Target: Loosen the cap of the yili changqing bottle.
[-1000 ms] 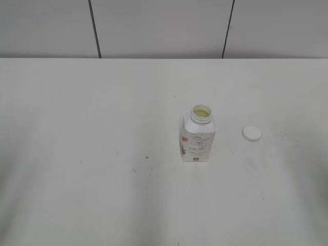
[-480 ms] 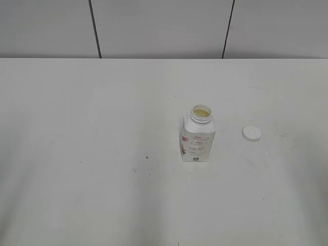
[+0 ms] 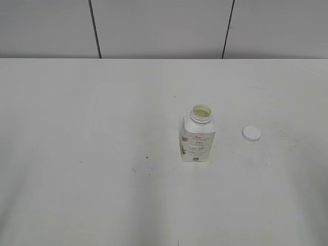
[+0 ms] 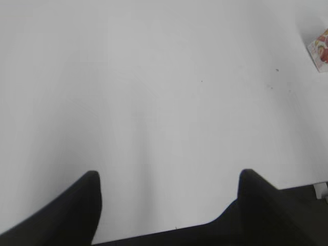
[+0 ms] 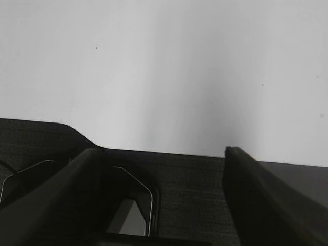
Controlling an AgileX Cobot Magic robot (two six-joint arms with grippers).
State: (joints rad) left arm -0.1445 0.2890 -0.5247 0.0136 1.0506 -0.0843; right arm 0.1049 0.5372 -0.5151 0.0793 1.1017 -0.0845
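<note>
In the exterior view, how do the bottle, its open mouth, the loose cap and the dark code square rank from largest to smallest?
1. Small white squarish bottle with pink-red label print.
2. Its round open mouth and the round white plastic cap on the table look alike in width; I would not rank them.
3. Small dark code square.

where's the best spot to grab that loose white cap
Grip the cap across its ribbed side wall, coming straight down from above. It lies flat on the table, right of the open bottle and apart from it, so a top-down pinch looks clear.
</note>
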